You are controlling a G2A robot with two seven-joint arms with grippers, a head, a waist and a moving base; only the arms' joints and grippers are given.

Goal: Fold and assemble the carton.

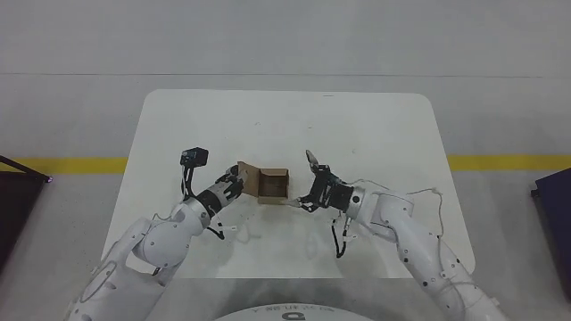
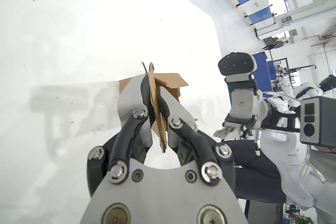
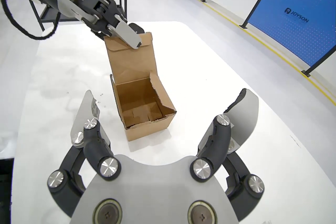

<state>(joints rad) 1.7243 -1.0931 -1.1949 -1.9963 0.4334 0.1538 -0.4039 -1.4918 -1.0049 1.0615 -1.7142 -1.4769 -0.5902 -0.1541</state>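
White table (image 1: 375, 134), carton (image 1: 272, 185) standing open at frame centre. Left gripper (image 2: 153, 93) clamped on upright lid flap (image 3: 130, 57); right gripper (image 3: 166, 104) spread wide, empty, just beside carton. Risk: pulling the flap could tip or drag the unbraced carton.

Left hand (image 2: 152, 86) pinched closed, arm held low; right hand (image 3: 166, 93) spread wide, facing it.

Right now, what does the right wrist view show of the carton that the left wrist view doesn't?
Right wrist view: the carton open-topped, bottom flaps folded inside, with the open right end effector before it. Left wrist view: the lid flap edge-on between the left end effector's fingers. Both: that end effector shut on the raised flap, above the table.
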